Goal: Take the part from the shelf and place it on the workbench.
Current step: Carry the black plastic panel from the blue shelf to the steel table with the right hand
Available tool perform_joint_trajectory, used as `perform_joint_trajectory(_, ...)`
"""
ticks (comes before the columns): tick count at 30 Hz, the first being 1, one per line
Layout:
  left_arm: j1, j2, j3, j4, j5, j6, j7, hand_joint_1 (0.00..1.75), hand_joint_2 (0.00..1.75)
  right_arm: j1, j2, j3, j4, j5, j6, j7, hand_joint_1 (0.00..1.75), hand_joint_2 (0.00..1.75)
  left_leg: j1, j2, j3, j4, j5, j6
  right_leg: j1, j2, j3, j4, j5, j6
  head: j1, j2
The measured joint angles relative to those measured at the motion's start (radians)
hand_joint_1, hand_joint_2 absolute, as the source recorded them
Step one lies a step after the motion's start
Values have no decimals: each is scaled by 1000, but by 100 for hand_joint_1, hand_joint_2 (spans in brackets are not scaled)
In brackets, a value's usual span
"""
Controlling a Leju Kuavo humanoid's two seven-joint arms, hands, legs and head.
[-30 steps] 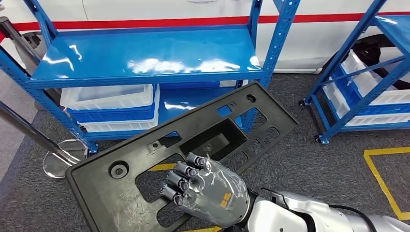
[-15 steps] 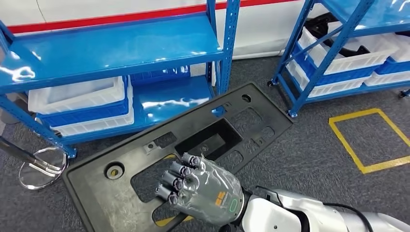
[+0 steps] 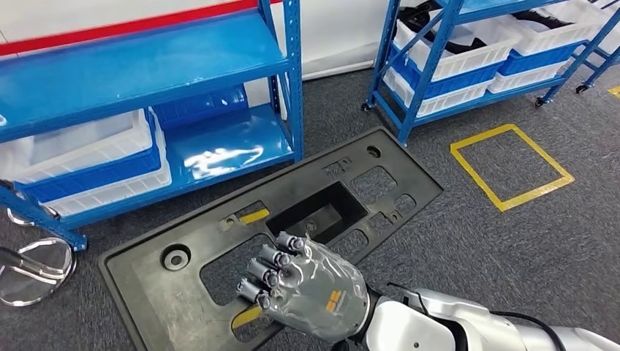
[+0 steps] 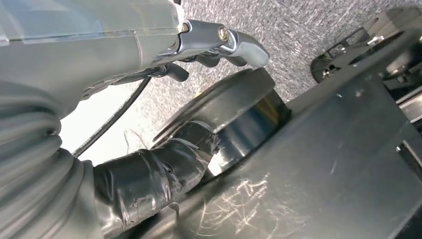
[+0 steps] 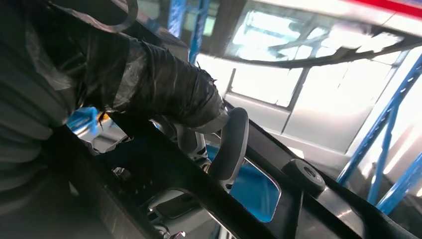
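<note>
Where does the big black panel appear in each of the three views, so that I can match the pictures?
Head view: the black panel lies slanted across the lower middle, under the right hand.
Left wrist view: its scratched dark face takes the lower right, beside the left hand.
Right wrist view: its black bars cross the lower part, around the thumb.
Shared landmark: the panel's round raised boss.

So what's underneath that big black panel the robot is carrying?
Through the black panel's cutouts you see grey carpet and yellow floor tape. The right hand grips it from above. The solid plastic hides the rest of the floor.
</note>
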Motion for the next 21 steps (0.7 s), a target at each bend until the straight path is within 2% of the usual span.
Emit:
perform_joint_trajectory(1,0,1,0,0,1,1,0,0,175,-2,2,1,2,0,0,0,175,175,0,10,-2,-2,9,-7,5,3,5,-22,-5,-9,1,0)
perform_joint_trajectory(2,1,1,-1,0,1,2,0,0,175,-4,4,3,4,1,-1,1,175,175,1,18,-4,-5,17,-14,6,11,-6,-23,3,-21,0,0)
perform_joint_trajectory(3,1,2,-2,0,2,3,-1,0,175,-4,6,4,7,1,-1,1,175,175,4,9,-9,-2,11,-22,6,20,-19,-24,15,-31,0,0)
perform_joint_trajectory(4,2,2,-2,0,4,4,-2,0,175,-4,9,5,10,1,-2,1,175,175,6,-13,-18,14,-16,-27,6,30,-33,-25,28,-41,-1,0)
perform_joint_trajectory(6,3,3,-5,0,7,5,-4,0,175,-6,16,6,16,1,-2,1,175,175,6,-72,-45,102,-119,-31,8,50,-63,-25,56,-57,-3,0)
perform_joint_trajectory(7,2,4,-6,0,8,5,-4,0,175,-6,19,7,19,1,-2,2,175,175,3,-87,-57,165,-169,-28,12,61,-80,-25,69,-63,-4,0)
perform_joint_trajectory(8,2,4,-8,0,8,5,-4,0,175,-6,21,8,21,2,-3,2,175,175,-1,-93,-65,223,-198,-23,18,73,-96,-24,82,-67,-4,0)
perform_joint_trajectory(9,1,4,-9,0,8,5,-4,0,175,-6,23,10,24,2,-3,2,175,175,-6,-95,-62,261,-201,-17,23,86,-112,-24,95,-69,-4,0)
perform_joint_trajectory(10,1,4,-10,0,8,5,-4,0,175,-6,25,12,26,2,-3,2,175,175,-11,-97,-45,269,-183,-8,29,99,-127,-24,108,-71,-4,0)
perform_joint_trajectory(11,1,4,-10,0,8,5,-3,0,175,-6,26,14,28,2,-3,2,175,175,-17,-101,-12,243,-153,4,34,112,-141,-23,120,-72,-4,0)
perform_joint_trajectory(12,1,4,-11,0,8,5,-3,0,175,-6,27,15,29,2,-3,2,175,175,-24,-111,35,189,-128,17,37,125,-154,-23,133,-72,-4,0)
perform_joint_trajectory(13,1,6,-11,-1,9,6,-3,0,175,-7,29,16,30,2,-3,2,175,175,-30,-126,88,115,-122,32,41,136,-165,-24,146,-72,-4,0)
perform_joint_trajectory(14,0,8,-12,-1,9,6,-2,0,175,-8,30,16,30,2,-3,2,175,175,-34,-140,135,44,-127,41,41,146,-173,-25,158,-70,-3,0)
perform_joint_trajectory(15,-1,10,-12,-1,9,6,-2,0,175,-9,32,17,31,3,-3,2,175,175,-38,-152,163,-7,-136,47,39,153,-177,-27,169,-67,-2,0)
perform_joint_trajectory(16,-2,12,-12,-2,9,7,-2,0,175,-10,34,17,32,3,-3,3,175,175,-40,-155,176,-37,-143,51,35,160,-180,-32,182,-63,-3,0)
perform_joint_trajectory(18,-4,13,-12,-3,9,7,-3,0,175,-10,35,19,35,3,-4,3,175,175,-43,-139,170,-55,-120,55,31,170,-184,-42,200,-52,-6,0)
perform_joint_trajectory(19,-5,13,-12,-4,10,7,-3,0,175,-10,35,20,36,3,-4,4,175,175,-40,-128,166,-66,-105,57,33,161,-190,-37,187,-46,-7,0)
perform_joint_trajectory(20,-5,13,-12,-4,10,7,-3,0,175,-11,35,20,37,3,-4,5,175,175,-36,-115,160,-76,-87,60,34,144,-200,-16,152,-41,-6,0)
perform_joint_trajectory(21,-4,13,-12,-5,10,7,-3,0,175,-12,36,21,38,3,-4,6,175,175,-32,-102,150,-82,-72,60,31,121,-212,28,98,-35,-5,0)
